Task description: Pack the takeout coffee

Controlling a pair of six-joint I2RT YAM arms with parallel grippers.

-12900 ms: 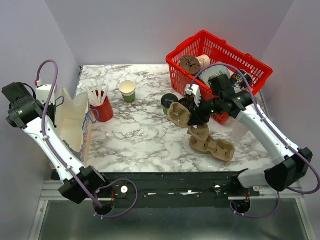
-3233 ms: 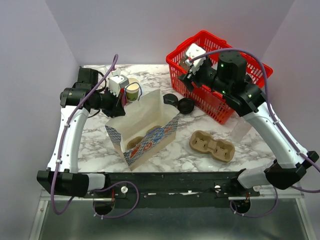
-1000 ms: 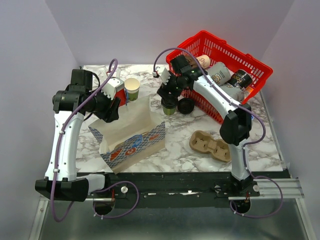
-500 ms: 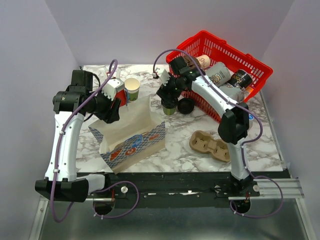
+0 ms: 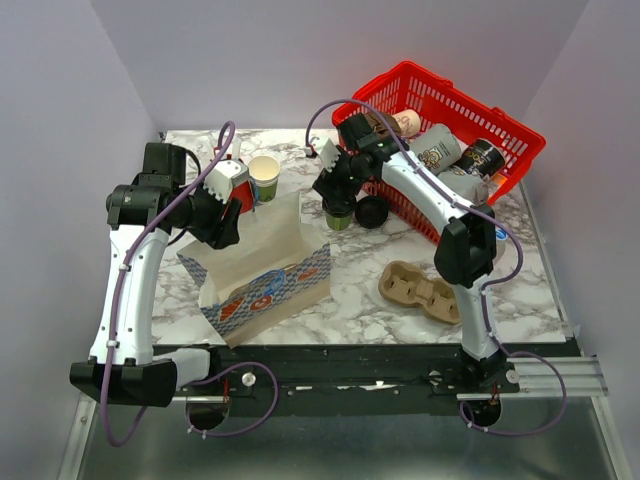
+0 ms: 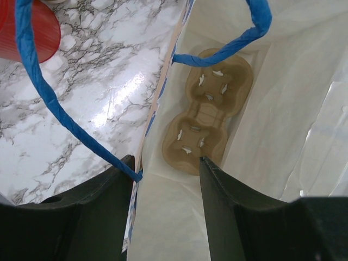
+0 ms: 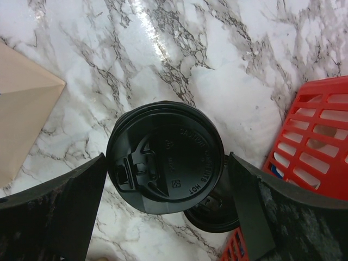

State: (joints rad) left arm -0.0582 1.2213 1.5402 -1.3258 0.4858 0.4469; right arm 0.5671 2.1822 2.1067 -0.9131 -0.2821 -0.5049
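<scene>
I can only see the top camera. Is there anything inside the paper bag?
Observer: Yes. The left wrist camera looks down into the paper bag. A brown cup carrier lies flat on its bottom, and both holes are empty.
Kid: Is the left gripper squeezing the bag?
Observer: No. The left gripper is open. The bag's edge and a blue handle sit between its fingers, close to one of them.
Kid: What about the coffee under the other arm?
Observer: The right wrist camera shows the takeout coffee with its black lid on. It stands between the open fingers of the right gripper.
</scene>
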